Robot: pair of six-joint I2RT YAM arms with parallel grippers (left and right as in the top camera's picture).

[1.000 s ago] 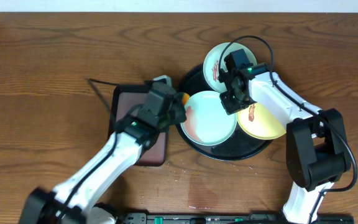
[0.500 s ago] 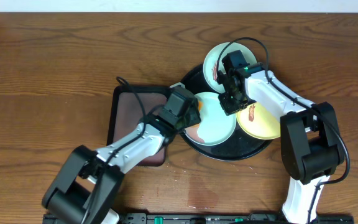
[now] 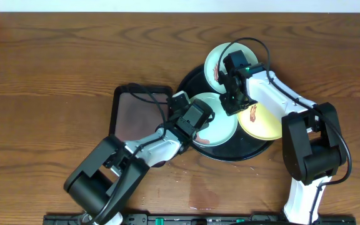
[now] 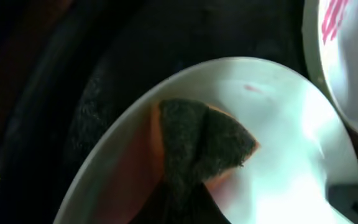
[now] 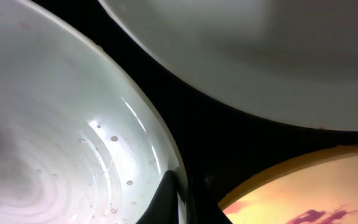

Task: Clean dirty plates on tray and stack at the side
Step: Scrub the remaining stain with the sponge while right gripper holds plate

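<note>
The black tray (image 3: 195, 78) holds three plates. One light blue plate (image 3: 220, 122) lies at the tray's front left, a second light blue plate (image 3: 214, 59) with a red smear at the back, and a pale yellow plate (image 3: 267, 125) with a reddish smear at the right. My left gripper (image 3: 197, 122) is shut on a green and orange sponge (image 4: 204, 146) that presses on the front blue plate (image 4: 284, 130), beside a reddish smear. My right gripper (image 3: 234, 102) is shut on that plate's rim (image 5: 166, 162), one finger inside it.
A dark brown rectangular tray (image 3: 136, 109) lies on the wooden table left of the black tray. In the right wrist view, the back plate (image 5: 260, 56) and the yellow plate (image 5: 316, 193) lie close around the gripper, with bare black tray (image 5: 204, 118) between them.
My left arm has moved right from the brown tray, bringing the sponge onto the front blue plate. The right gripper has stayed on the plate's rim.
</note>
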